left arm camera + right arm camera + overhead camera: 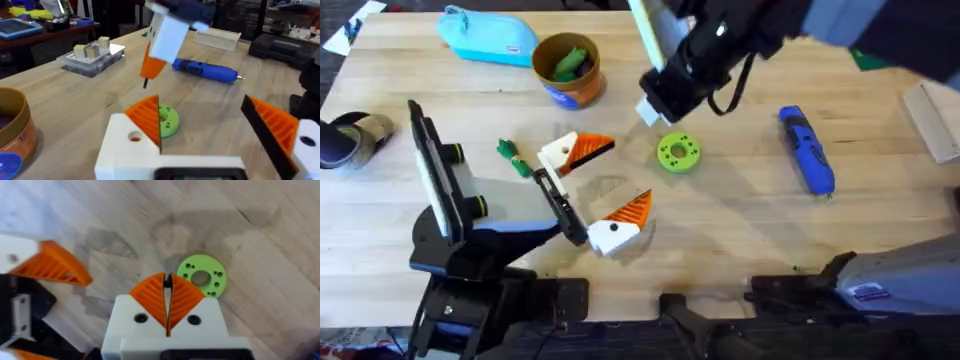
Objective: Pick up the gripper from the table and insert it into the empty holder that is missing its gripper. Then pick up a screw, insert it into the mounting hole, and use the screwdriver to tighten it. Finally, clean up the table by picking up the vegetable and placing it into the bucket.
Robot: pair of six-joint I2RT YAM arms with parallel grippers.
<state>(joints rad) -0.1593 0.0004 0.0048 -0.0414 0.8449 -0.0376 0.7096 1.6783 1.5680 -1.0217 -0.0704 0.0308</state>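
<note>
My right gripper (650, 108) hangs above the green disc (678, 152), its orange pads (150, 295) shut on a small dark screw (168, 280). My left gripper (628, 170) is held above the table (740, 240), open wide. One of its white fingers (125, 145) carries an orange wedge and a mounting hole (135, 136). I cannot tell whether it is the task's gripper. The blue screwdriver (807, 150) lies to the right. Left of that gripper lies the dark-green vegetable (510, 155). The orange-brown bucket (567, 70) stands at the back with green things inside.
A light-blue pouch (490, 35) lies behind the bucket. A tape roll (350, 135) sits at the left edge and a white box (930, 120) at the right edge. A clear tray with blocks (92, 55) stands further off.
</note>
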